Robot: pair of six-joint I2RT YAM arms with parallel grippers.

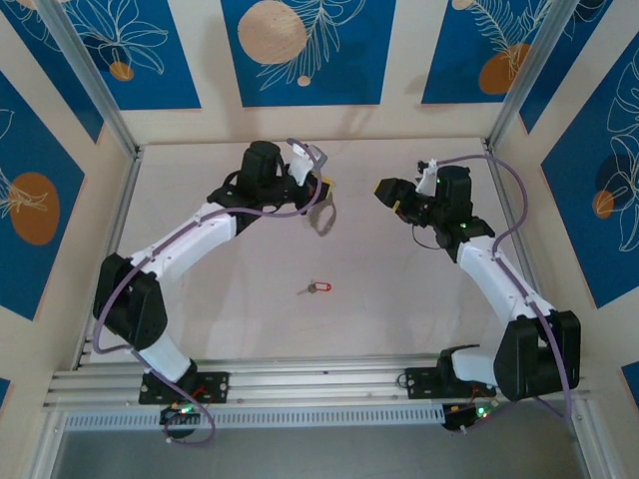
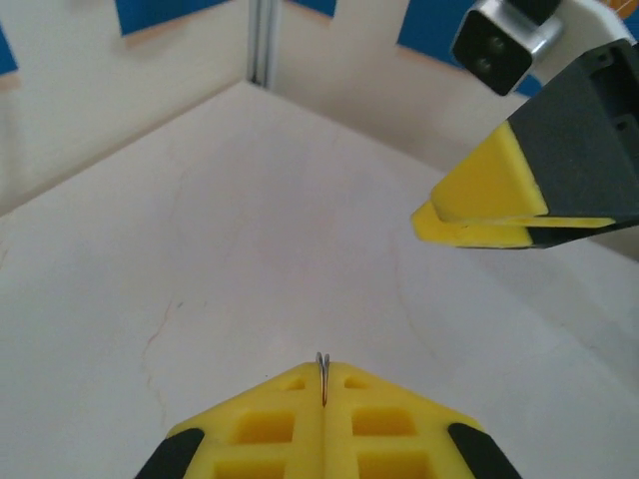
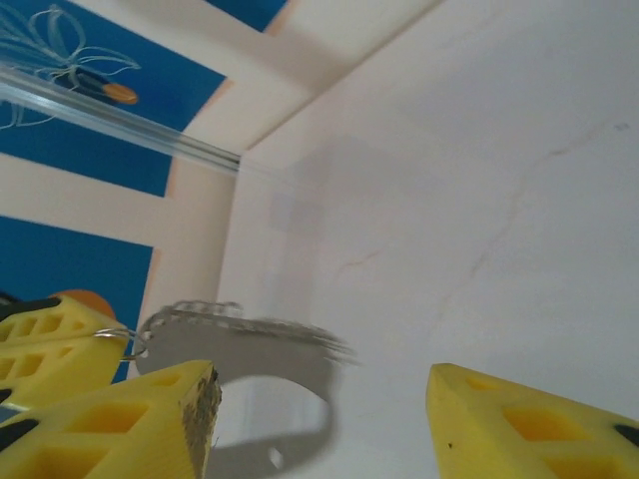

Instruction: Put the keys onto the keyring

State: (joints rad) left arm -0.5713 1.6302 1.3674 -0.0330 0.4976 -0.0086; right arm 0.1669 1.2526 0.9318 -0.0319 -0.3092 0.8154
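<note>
Down at the near edge, the left arm's base [image 1: 183, 387] is sitting on the metal rail [image 1: 319, 377]. From there the left arm [image 1: 190, 239] is folding out to an elbow on the left side, then stretching its white forearm diagonally up and to the right. Its wrist is turning so that the left gripper [image 1: 321, 188] is pointing right, toward the middle of the table [image 1: 399, 299].

That gripper is pressing its yellow fingers together, and the left wrist view is showing them [image 2: 322, 377] pinching the thin wire of the keyring [image 2: 322, 365] right at the tips. From above, the keyring [image 1: 324, 215] is hanging below the gripper, clear of the tabletop as far as one can tell.

Moving across: the red-headed key [image 1: 319, 287] is lying flat on the table by itself. It is nearer the bases than either gripper and well apart from the keyring, with its silver blade pointing left.

On to the right side, the right arm [image 1: 499, 279] is bending at an elbow near the right wall and slanting its forearm up and to the left. The right gripper [image 1: 389, 192] is facing the left one across a gap. Its fingers [image 3: 190, 409] are standing spread with nothing between them. Its camera is looking straight at the keyring [image 3: 240, 334], fringe along the top edge, hanging from the left gripper's fingers [image 3: 50, 344].
</note>
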